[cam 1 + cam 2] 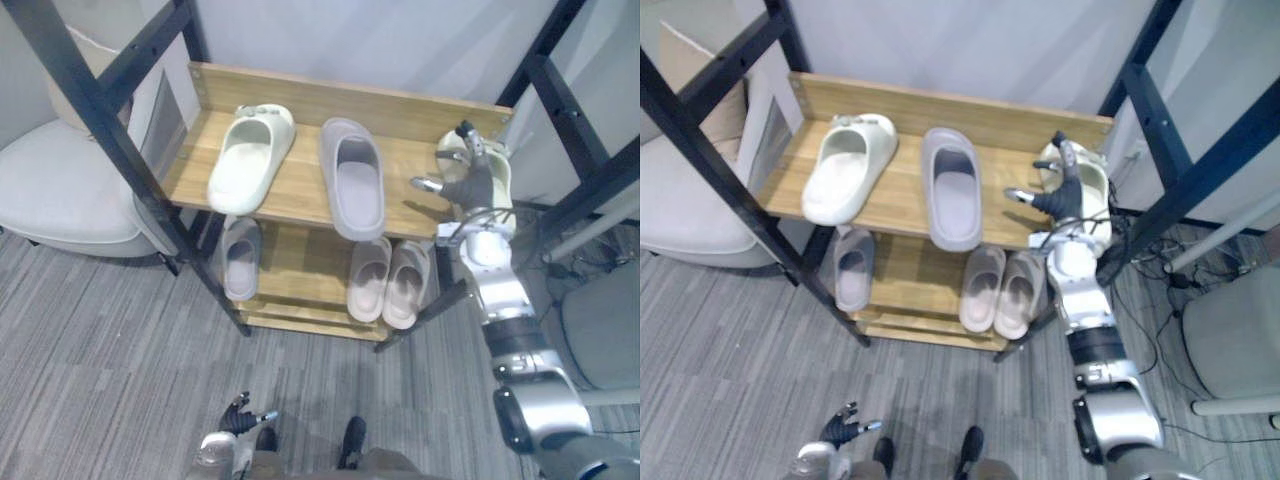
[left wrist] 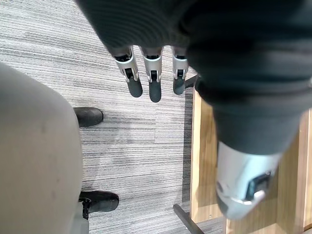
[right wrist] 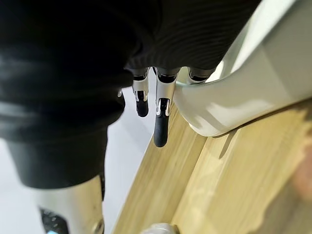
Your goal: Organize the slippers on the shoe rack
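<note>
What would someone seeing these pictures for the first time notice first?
The right hand reaches over a cream slipper at the right end of the wooden shoe rack's top shelf. Further left lie a grey slipper and a second cream slipper. The left hand hangs low.

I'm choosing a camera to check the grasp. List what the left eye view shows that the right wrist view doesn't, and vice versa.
Left eye view: the shoe rack, a cream slipper and a grey slipper on top, three on the lower shelf. Right wrist view: straight fingers of the right hand beside a slipper's rim. Both: that hand at the other cream slipper on the top shelf's right end.
</note>
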Available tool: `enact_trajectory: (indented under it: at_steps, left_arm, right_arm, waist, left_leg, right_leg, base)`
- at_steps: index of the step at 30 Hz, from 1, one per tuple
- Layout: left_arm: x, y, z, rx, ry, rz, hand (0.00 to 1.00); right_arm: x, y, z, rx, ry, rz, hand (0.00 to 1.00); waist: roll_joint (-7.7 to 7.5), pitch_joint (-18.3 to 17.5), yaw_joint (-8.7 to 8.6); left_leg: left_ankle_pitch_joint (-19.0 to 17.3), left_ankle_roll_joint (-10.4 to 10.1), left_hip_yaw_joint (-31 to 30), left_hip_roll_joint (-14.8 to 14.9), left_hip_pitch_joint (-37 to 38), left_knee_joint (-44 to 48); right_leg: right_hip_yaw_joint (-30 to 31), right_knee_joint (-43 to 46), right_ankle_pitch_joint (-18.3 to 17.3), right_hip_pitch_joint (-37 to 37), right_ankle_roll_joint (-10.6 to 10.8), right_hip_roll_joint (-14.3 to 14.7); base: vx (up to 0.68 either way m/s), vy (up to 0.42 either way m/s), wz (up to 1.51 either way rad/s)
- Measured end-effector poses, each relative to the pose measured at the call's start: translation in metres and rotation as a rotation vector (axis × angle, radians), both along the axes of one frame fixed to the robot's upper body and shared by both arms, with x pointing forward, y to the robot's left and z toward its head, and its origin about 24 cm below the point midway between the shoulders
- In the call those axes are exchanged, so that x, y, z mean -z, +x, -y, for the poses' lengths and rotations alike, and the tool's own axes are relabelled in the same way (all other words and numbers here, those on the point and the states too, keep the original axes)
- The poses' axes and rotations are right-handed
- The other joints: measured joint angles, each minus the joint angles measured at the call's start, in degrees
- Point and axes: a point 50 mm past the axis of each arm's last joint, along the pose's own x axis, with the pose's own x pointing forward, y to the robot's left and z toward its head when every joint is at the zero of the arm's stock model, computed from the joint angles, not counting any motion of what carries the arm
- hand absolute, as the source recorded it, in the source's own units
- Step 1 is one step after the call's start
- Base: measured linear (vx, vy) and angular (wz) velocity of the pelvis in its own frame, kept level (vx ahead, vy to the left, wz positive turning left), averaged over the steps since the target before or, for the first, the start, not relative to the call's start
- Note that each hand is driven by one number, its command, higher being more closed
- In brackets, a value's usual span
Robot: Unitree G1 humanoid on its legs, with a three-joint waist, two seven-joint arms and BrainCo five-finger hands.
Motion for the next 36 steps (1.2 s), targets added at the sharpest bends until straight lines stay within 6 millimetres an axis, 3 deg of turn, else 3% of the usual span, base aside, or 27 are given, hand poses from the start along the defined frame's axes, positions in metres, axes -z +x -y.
enact_trajectory:
  at_steps: [11, 17, 29, 36]
  left_arm:
    - [0.001, -0.002, 0.000, 0.000, -0.001, -0.019, 0.00]
    - [0.001, -0.002, 0.000, 0.002, -0.001, -0.019, 0.00]
    - [0.001, -0.002, 0.000, 0.002, -0.003, -0.019, 0.00]
    - [0.000, 0.000, -0.001, -0.006, -0.005, -0.010, 0.00]
  right_arm:
    - [0.017, -0.031, -0.009, -0.013, 0.041, 0.018, 0.00]
    - [0.017, -0.042, -0.026, -0.077, 0.053, 0.040, 0.00]
    - [0.011, -0.037, -0.026, -0.081, 0.038, 0.055, 0.00]
    - [-0.007, -0.006, -0.015, -0.024, -0.060, 0.032, 0.00]
  waist:
    - [0.01, -0.01, -0.32]
    - [0.03, -0.03, -0.41]
    - [0.02, -0.06, 0.05]
    - [-0.30, -0.22, 0.83]
  left_leg:
    - [-0.05, 0.00, -0.02, 0.15, 1.09, 0.07]
    - [0.00, -0.05, -0.23, 0.25, 1.07, 0.10]
    - [0.07, -0.11, -0.91, 0.12, 0.76, 0.05]
    - [1.74, -0.20, -2.73, 0.06, -0.07, -1.57]
  right_leg:
    - [0.00, -0.02, -0.03, 1.32, 0.03, 0.08]
    - [-0.12, -0.03, -0.03, 1.40, 0.03, 0.13]
    - [-0.89, -0.01, -0.08, 1.40, 0.10, 0.03]
    - [-2.64, 0.01, -0.05, 0.70, 0.06, -0.06]
  base:
    - [0.00, 0.001, 0.00]
    - [-0.02, 0.004, 0.00]
    - [0.00, 0.006, 0.02]
    - [-0.02, 0.002, 0.13]
